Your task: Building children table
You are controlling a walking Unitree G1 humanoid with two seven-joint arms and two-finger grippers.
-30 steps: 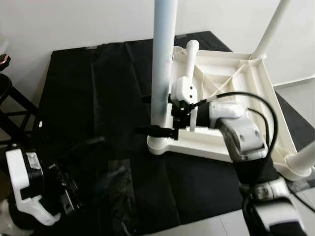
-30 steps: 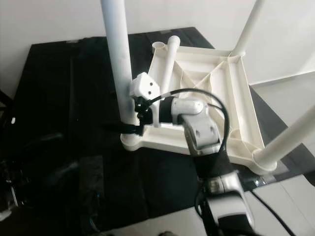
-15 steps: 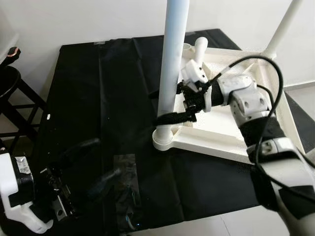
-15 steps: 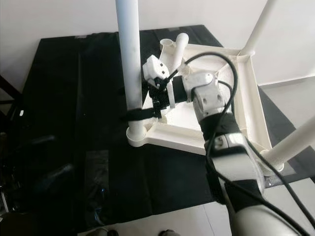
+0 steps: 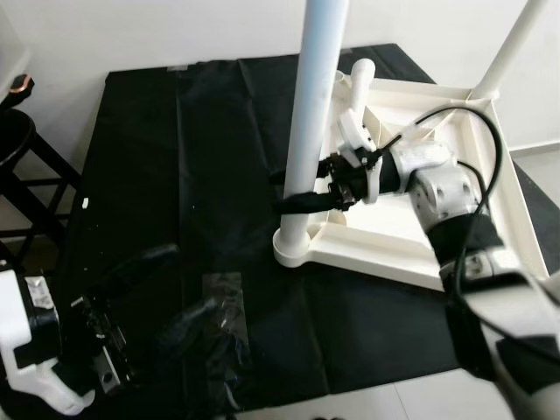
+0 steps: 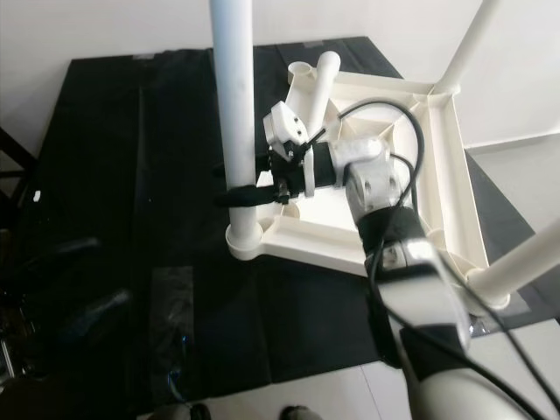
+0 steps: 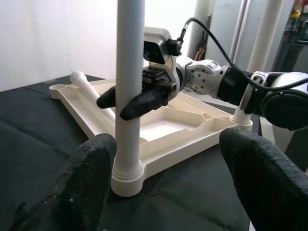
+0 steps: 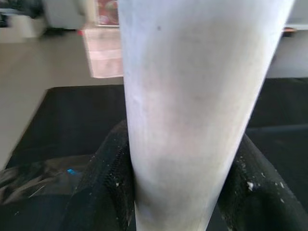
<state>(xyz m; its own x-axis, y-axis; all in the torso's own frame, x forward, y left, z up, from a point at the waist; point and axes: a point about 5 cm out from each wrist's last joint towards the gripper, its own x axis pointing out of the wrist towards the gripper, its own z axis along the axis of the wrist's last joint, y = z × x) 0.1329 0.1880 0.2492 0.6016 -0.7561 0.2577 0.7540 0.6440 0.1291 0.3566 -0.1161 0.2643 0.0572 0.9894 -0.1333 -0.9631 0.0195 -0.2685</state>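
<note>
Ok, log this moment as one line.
right pincer: shut on leg | left pincer: open, idle | tabletop: upside down on black sheet

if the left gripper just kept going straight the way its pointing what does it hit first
Most likely the upright white table leg that the right gripper is clamped around. The left gripper, fingers open, looks straight at it over bare black mat; depth is hard to judge.
</note>
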